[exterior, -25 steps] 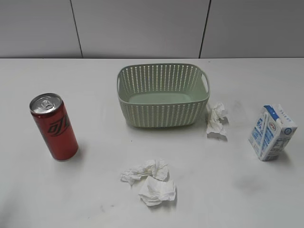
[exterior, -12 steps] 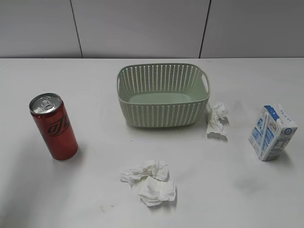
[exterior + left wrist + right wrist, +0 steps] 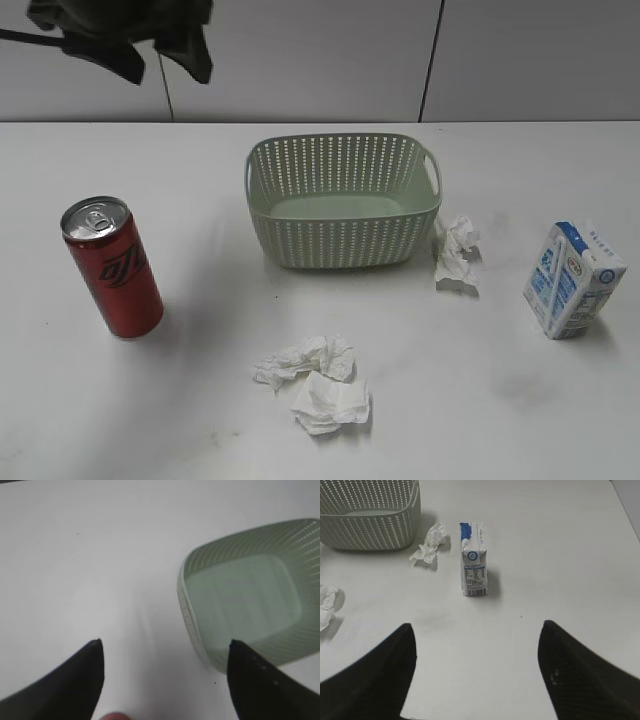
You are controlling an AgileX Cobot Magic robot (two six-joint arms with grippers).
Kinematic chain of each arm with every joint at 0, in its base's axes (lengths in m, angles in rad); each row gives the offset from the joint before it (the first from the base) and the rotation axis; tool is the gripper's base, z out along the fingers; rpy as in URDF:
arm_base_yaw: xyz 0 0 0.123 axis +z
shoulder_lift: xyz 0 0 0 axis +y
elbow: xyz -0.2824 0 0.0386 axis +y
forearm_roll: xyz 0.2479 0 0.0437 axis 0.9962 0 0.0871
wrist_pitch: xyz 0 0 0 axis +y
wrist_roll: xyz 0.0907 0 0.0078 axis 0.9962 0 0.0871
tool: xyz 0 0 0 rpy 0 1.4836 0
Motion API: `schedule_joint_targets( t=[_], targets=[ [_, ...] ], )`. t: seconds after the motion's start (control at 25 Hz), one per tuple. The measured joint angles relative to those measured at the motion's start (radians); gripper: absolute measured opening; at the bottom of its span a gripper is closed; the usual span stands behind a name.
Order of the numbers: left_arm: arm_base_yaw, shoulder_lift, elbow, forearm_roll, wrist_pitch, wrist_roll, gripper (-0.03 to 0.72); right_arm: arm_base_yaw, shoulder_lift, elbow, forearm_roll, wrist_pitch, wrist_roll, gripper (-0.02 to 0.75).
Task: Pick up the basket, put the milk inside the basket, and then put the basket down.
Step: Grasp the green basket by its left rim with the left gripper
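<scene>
The sage-green basket [image 3: 343,200] stands empty at the middle back of the table; it also shows in the left wrist view [image 3: 245,590] and the right wrist view [image 3: 370,512]. The blue-and-white milk carton [image 3: 572,279] stands upright at the right, and in the right wrist view [image 3: 474,560] it is ahead of the fingers. My left gripper [image 3: 165,650] is open and empty, high above the table left of the basket; it appears as a dark blurred shape [image 3: 130,35] at the top left of the exterior view. My right gripper [image 3: 476,635] is open and empty, short of the carton.
A red soda can [image 3: 112,266] stands at the left. Crumpled tissue [image 3: 315,380] lies in front of the basket, and another piece [image 3: 456,252] lies between the basket and the carton; it also shows in the right wrist view [image 3: 430,544].
The left arm has come into the exterior view at the top left; it was out of view before. The objects on the table have not moved.
</scene>
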Motion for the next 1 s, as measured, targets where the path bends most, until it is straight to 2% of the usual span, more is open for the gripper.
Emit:
schedule_joint_targets(
  t=[0.12,0.24,0.48,0.88,1.0],
  targets=[
    [-0.045,0.105,-0.065,0.073,0.027,-0.133,0.582,0.0,0.0,0.0,0.0,0.0,0.0,0.573],
    [-0.064,0.198,-0.108,0.056,0.036,-0.187,0.582,0.0,0.0,0.0,0.0,0.0,0.0,0.573],
    [-0.103,0.323,-0.131,0.013,0.019,-0.207,0.582,0.0,0.0,0.0,0.0,0.0,0.001,0.573],
    [-0.103,0.444,-0.134,0.008,-0.051,-0.227,0.58,0.0,0.0,0.0,0.0,0.0,0.003,0.573],
    [-0.103,0.459,-0.137,0.005,-0.067,-0.227,0.533,0.0,0.0,0.0,0.0,0.0,0.003,0.573]
  ],
)
